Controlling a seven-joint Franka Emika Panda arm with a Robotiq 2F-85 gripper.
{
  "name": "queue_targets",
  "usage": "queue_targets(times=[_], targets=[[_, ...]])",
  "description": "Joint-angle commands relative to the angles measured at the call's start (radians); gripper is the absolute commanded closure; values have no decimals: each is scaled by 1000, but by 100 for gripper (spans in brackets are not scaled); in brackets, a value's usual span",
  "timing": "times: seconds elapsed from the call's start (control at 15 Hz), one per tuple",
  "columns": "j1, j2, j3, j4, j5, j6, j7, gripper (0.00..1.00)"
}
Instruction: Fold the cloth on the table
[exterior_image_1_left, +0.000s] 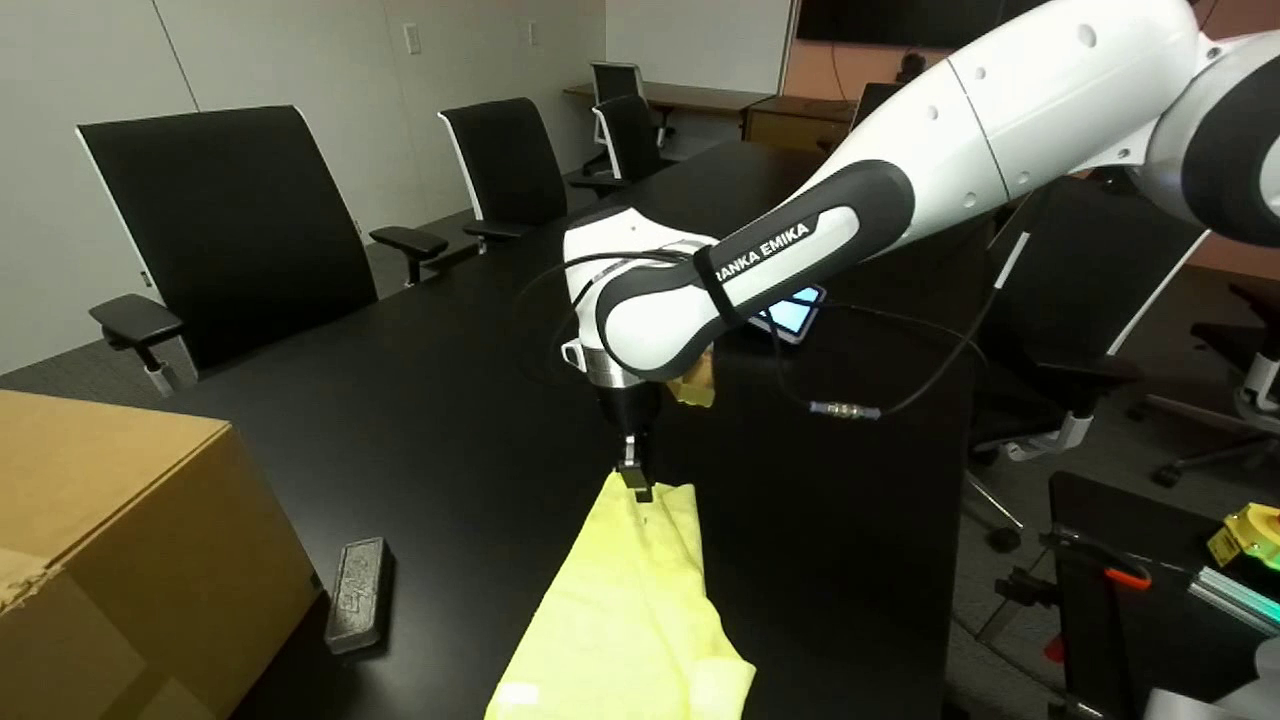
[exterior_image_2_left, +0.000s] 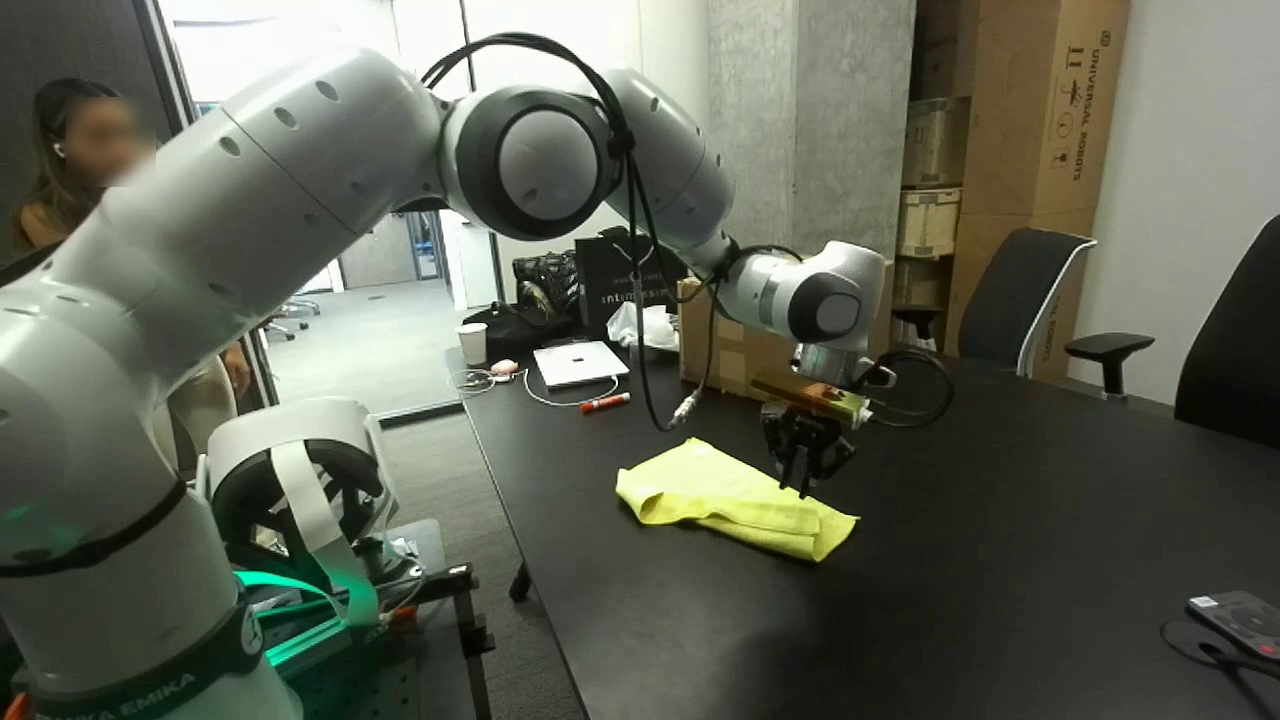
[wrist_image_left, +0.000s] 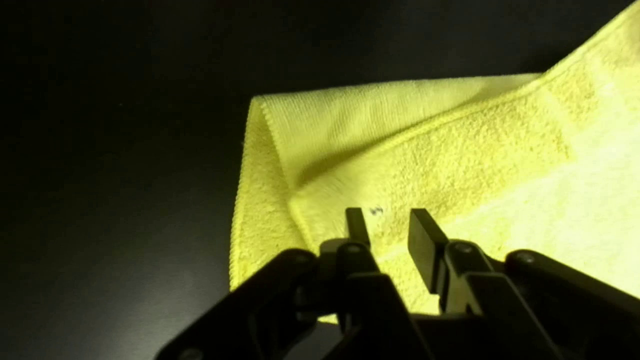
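One yellow cloth (exterior_image_2_left: 715, 490) lies with one end beneath the tool (wrist_image_left: 387, 222).

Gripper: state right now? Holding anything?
Gripper: partly open, holding nothing; whether it touches the yellow cloth below can't be told.

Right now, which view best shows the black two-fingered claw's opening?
Wrist view: the black two-fingered claw is closest there, its fingertips apart with yellow terry cloth between. Both exterior views show the claw smaller, pointing down, its gap harder to judge.
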Motion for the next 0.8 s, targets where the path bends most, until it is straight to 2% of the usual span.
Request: queue_targets(times=[0.0,0.2,0.33,0.73], targets=[[12,19,-19,60,-8,51,89,36],[14,-34,-23,12,-16,110,117,14],[-2,-86,3,-64,-5,104,68,1],[-14,-233,86,-343,-16,146,-136,0]])
